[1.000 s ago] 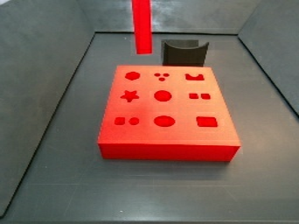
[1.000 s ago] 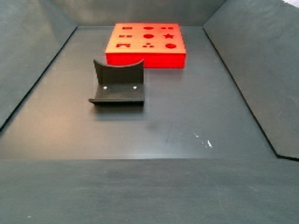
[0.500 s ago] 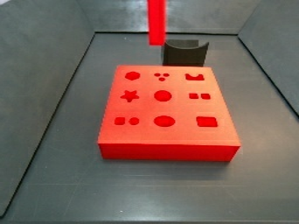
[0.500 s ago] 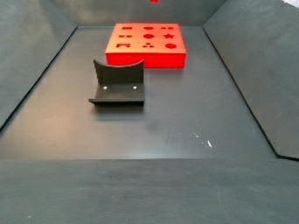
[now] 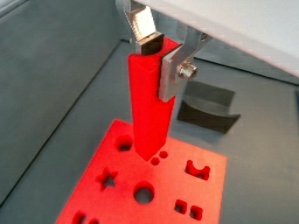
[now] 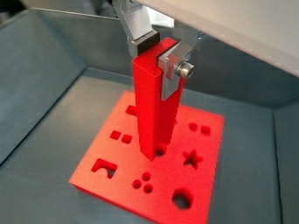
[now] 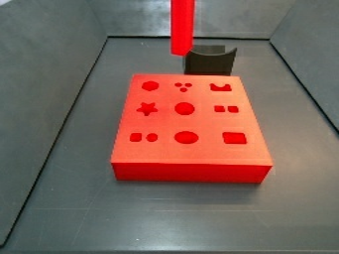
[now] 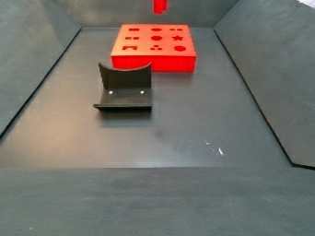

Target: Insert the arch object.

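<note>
We see the gripper only in the wrist views, high above the board, its two silver fingers closed on the top of the bar; in both wrist views the plates press flat against opposite faces of the bar's upper end. The bar hangs upright from that grip, bright red and straight, and its lower end points down over the board without our being able to tell whether it touches. In a wrist view the tip lines up with the middle of the board's hole pattern, close to a small round hole. In a side view only the bar's lower part enters from the top edge, in the air above the far end of the board and just left of the dark block; the gripper itself is out of frame there. In the other direction a sliver of the bar shows at the top edge, beyond the board. The board lies flat on the dark floor, cut with star, round and square holes. The fixture stands on the floor nearer that camera, well apart from the board.
</note>
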Controlling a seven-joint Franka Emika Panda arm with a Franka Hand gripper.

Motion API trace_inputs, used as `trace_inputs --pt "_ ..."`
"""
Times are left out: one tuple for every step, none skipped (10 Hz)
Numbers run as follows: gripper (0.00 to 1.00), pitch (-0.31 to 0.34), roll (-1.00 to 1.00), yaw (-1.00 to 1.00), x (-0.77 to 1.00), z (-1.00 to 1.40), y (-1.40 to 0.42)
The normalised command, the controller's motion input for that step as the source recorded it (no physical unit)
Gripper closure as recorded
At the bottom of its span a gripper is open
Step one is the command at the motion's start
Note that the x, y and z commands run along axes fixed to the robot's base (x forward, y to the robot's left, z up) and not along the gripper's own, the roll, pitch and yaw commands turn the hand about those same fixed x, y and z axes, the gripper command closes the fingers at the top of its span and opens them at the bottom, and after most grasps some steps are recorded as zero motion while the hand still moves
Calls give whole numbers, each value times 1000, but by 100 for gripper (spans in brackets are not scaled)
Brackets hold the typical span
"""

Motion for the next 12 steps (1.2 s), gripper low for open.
trace_inputs --pt "100 64 160 -826 23 -160 86" --pt "100 36 144 -891 0 -109 29" --pt "100 9 0 -960 9 0 37" --pt "100 0 -90 -940 171 57 0" --pt "100 0 -23 -1000 97 0 0" --pt "100 0 0 -1000 77 -23 0" --pt "100 -16 0 -946 174 -94 0" --pt "100 0 0 -826 314 -143 0" --pt "100 0 20 -834 311 -166 26" --pt "100 0 0 -829 320 -100 34" --pt "100 0 0 -814 340 -54 31" --pt "100 0 0 -780 389 -23 26"
